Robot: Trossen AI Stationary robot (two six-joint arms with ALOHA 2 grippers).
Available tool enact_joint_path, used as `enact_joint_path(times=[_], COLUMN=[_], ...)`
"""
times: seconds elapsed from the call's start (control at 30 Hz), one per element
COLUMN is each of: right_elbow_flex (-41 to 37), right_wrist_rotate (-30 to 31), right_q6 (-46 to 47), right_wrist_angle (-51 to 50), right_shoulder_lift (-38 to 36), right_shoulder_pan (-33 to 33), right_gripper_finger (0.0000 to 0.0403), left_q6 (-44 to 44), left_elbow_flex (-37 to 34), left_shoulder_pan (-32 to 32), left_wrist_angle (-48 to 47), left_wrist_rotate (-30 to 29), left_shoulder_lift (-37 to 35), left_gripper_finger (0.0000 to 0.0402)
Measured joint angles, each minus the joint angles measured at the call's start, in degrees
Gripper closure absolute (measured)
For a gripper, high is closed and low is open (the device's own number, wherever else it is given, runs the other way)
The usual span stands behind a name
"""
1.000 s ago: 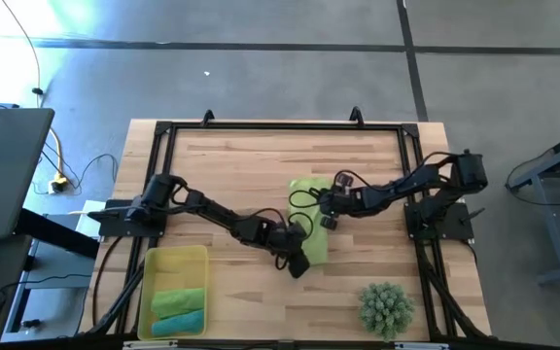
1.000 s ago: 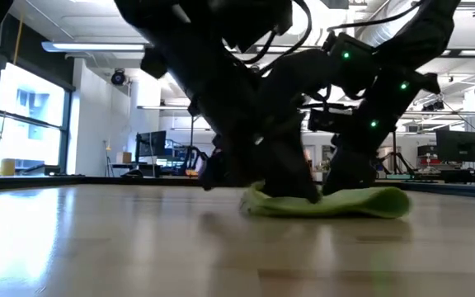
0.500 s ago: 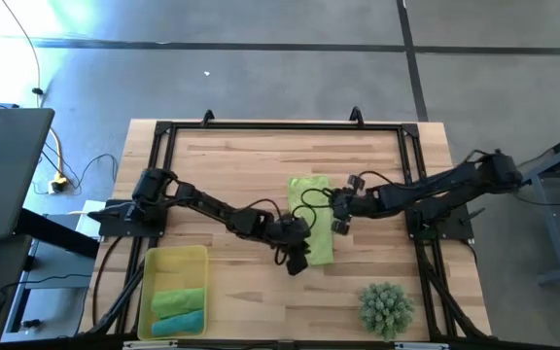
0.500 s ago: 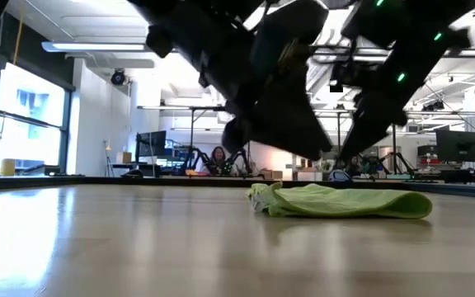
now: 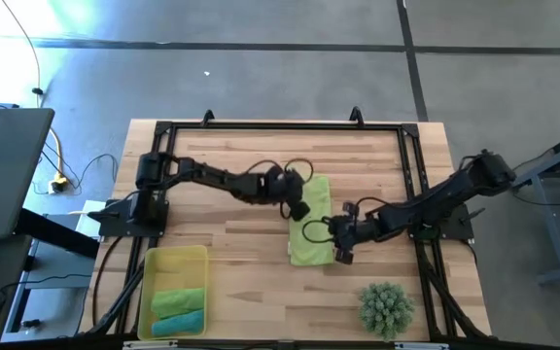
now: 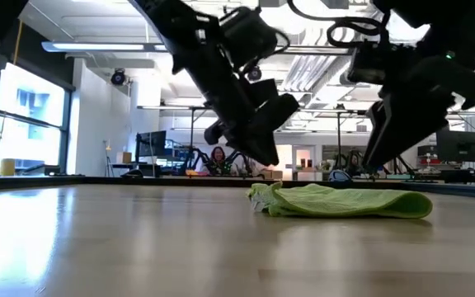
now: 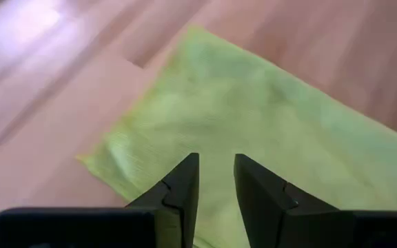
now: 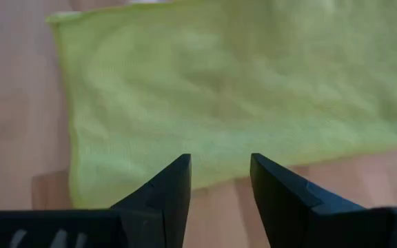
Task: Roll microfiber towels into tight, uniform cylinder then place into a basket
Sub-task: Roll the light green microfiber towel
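Left gripper (image 5: 297, 209) hovers at the far end of the flat green towel (image 5: 311, 222), jaws slightly apart, empty. Right gripper (image 5: 341, 251) at its near end, wider, empty. Two rolls (image 5: 177, 310) already in basket (image 5: 151, 261), near-left; this towel is not yet rolled.

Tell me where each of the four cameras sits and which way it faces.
High: overhead, straight down; both arms, basket.
Low: table height, level across; arms enter from above.
Left wrist: on the left arm, past the left gripper, jaws open.
Right wrist: past the right gripper, jaws open.
All share the lime green towel lying flat.
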Motion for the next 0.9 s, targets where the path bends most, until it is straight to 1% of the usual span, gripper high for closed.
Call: enact_joint_path(times=[0.2, 0.3, 0.37, 0.47, 0.63, 0.7, 0.9], right_elbow_flex=[0.0, 0.0, 0.0, 0.2, 0.2, 0.2, 0.1], right_wrist_rotate=[0.0, 0.0, 0.0, 0.4, 0.7, 0.8, 0.4], right_q6=[0.0, 0.0, 0.3, 0.5, 0.5, 0.5, 0.0], right_wrist_angle=[6.8, 8.1, 8.2, 9.7, 10.8, 11.0, 12.2], right_shoulder_lift=[6.0, 8.7, 10.1, 12.0, 13.0, 13.0, 13.1], right_shoulder_pan=[1.2, 1.1, 1.1, 1.0, 1.0, 1.0, 1.0], right_gripper_finger=[0.0261, 0.0261, 0.0261, 0.0261, 0.0261, 0.0261, 0.0261], left_q6=[-0.1, -0.1, 0.0, 0.0, 0.5, 0.6, -0.2], left_elbow_flex=[0.0, 0.0, 0.0, 0.0, 0.0, 0.1, 0.0], left_shoulder_pan=[4.2, 5.2, 5.5, 5.6, 5.8, 6.1, 8.1], left_wrist_angle=[-2.1, -2.6, -2.5, -3.1, -3.0, -1.8, -2.5], left_wrist_rotate=[1.3, 4.2, 5.2, 5.1, 5.0, 4.3, 2.1], left_shoulder_lift=[0.0, 0.0, 0.1, 0.7, 1.9, 2.7, 4.6], left_gripper_finger=[0.0319, 0.0319, 0.0319, 0.0319, 0.0319, 0.0319, 0.0319])
